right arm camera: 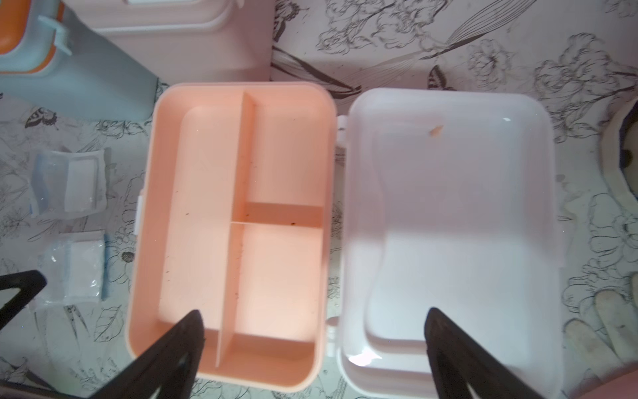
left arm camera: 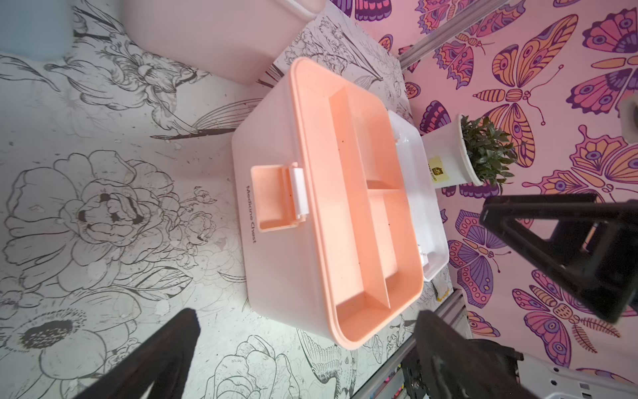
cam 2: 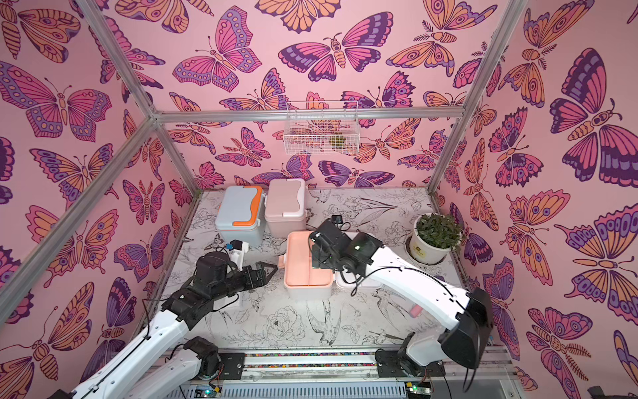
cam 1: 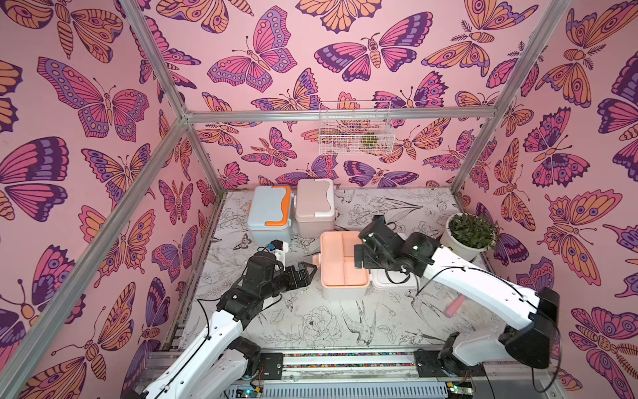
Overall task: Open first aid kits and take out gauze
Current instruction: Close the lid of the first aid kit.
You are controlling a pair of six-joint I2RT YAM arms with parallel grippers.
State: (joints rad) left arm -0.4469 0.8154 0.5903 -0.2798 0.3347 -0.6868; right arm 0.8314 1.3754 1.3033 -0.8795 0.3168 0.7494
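White case (right arm camera: pixel 207 207) open at bench (cam 1: pixel 310 321) centre, lid (right arm camera: pixel 448 207) flat toward right edge. Two gauze packets (right arm camera: pixel 79 186) on bench just left of it. Left gripper (cam 1: pixel 308 271) wide, empty; right gripper (right arm camera: pixel 314 311) wide, empty, above case

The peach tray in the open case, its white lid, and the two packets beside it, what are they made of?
Peach tray: likely moulded plastic, satin finish; rounded corners, one-piece dividers. White lid: probably glossy plastic; bright highlights glint on it. Two packets: clear crinkled film, likely plastic, each over a white pad, perhaps fabric.
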